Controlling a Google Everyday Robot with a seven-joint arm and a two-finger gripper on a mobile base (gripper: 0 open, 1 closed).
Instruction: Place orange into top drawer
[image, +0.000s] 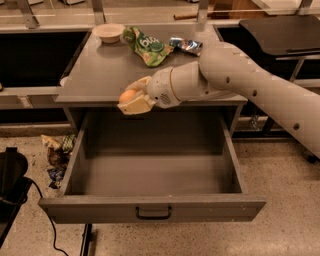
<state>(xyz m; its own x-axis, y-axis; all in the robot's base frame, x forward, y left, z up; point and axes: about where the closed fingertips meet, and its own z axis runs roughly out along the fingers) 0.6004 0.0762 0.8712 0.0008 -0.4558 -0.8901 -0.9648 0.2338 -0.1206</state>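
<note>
The orange is a small round fruit held between the cream fingers of my gripper. The gripper is shut on it at the front edge of the grey cabinet top, just above the back left part of the open top drawer. The drawer is pulled fully out, grey and empty inside, with a small black handle at the centre of its front panel. My white arm reaches in from the right.
On the cabinet top stand a cream bowl, a green snack bag and a small dark packet. Litter lies on the floor left of the drawer. A black object with a cable is at the lower left.
</note>
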